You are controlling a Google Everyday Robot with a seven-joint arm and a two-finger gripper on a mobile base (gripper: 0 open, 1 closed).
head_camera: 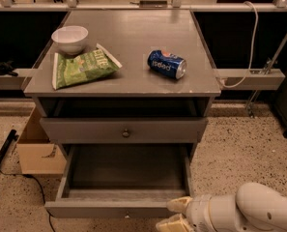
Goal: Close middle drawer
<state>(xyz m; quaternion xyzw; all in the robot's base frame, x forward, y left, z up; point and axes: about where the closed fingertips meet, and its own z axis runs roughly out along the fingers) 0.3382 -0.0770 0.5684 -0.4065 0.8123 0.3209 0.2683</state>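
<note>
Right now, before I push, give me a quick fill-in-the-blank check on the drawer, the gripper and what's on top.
1. The middle drawer stands ____, its box empty.
2. The gripper is low at the ____ end of that drawer's front.
3. The blue can on the cabinet top lies on its ____.
4. The white bowl stands just behind a ____ snack bag.

Missing words: open; right; side; green

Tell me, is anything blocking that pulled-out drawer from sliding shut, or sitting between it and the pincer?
Nothing visible does. The middle drawer looks empty inside, so its path back into the cabinet is free, and the pincer sits right by the right end of its front.
</note>
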